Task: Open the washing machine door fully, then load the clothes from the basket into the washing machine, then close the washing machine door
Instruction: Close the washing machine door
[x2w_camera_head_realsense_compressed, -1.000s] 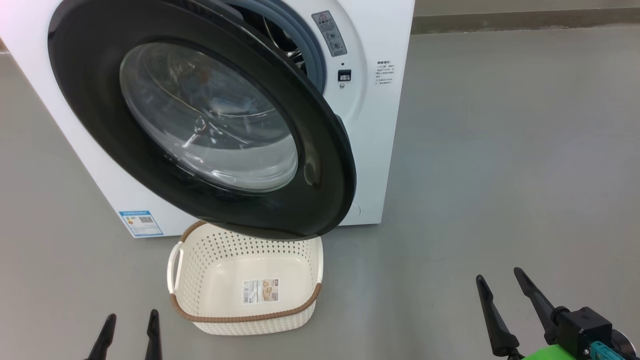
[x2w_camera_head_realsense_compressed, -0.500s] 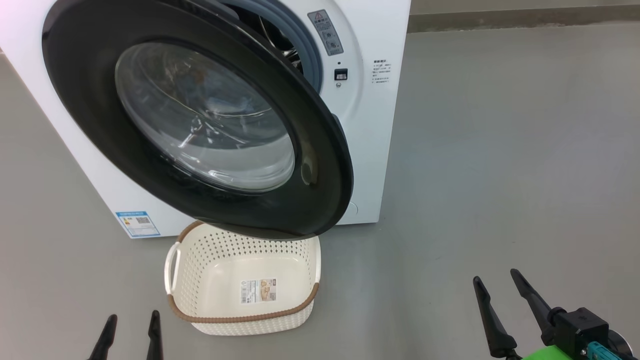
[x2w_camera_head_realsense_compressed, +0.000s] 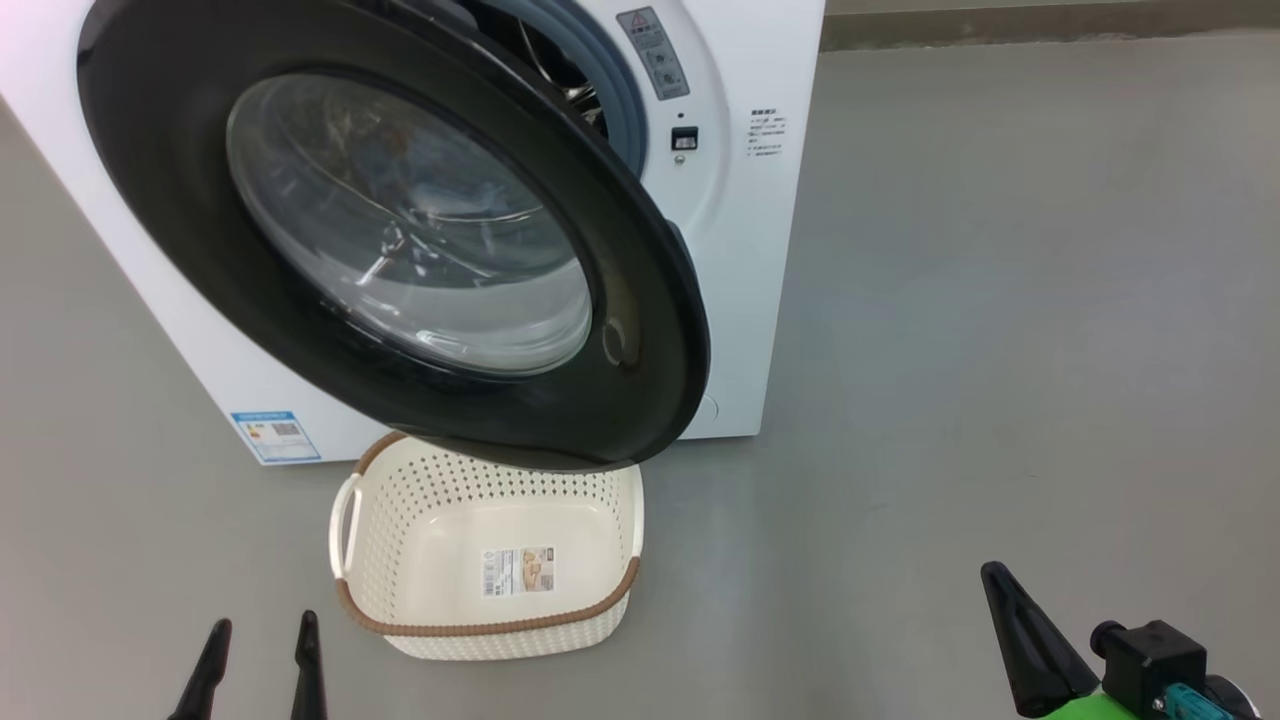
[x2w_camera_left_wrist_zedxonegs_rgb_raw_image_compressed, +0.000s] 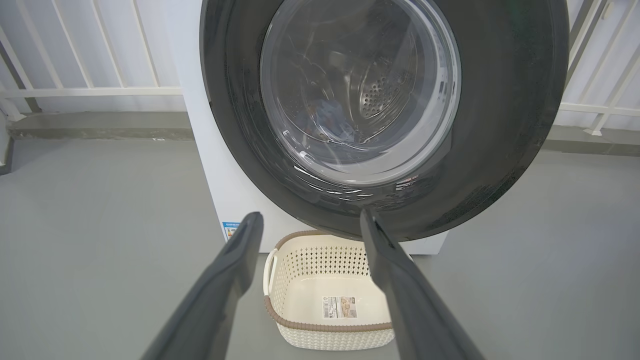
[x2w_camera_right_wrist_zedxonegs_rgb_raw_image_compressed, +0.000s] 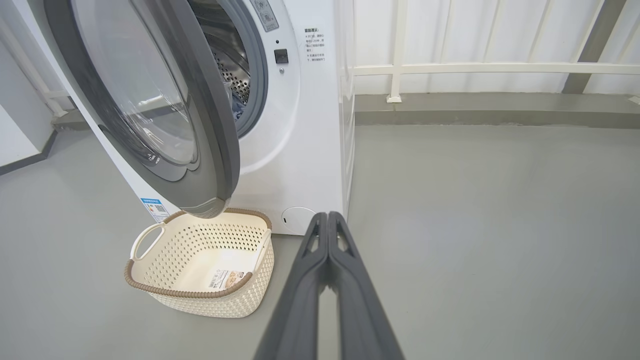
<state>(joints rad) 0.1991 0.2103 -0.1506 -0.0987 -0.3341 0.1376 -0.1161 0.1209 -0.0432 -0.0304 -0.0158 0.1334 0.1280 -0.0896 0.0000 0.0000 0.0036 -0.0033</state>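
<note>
The washing machine door (x2w_camera_head_realsense_compressed: 400, 220) hangs half open, ahead of and above the left end effector (x2w_camera_head_realsense_compressed: 260, 665), whose fingers are spread and empty. Blue fabric, seemingly the clothes (x2w_camera_left_wrist_zedxonegs_rgb_raw_image_compressed: 325, 120), shows through the glass inside the washing machine (x2w_camera_head_realsense_compressed: 740, 250). The basket (x2w_camera_head_realsense_compressed: 490, 628) sits on the floor just ahead, between both end effectors, and is empty. Loading looks done, so only closing remains. Since a second ago the right end effector (x2w_camera_right_wrist_zedxonegs_rgb_raw_image_compressed: 327, 216) has clenched its fingers together on nothing. The door's angle looks unchanged.

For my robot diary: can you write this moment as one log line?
washing machine door: partly open | basket: empty | clothes: blue fabric inside drum | left gripper: open | right gripper: shut, empty | next: close door
</note>
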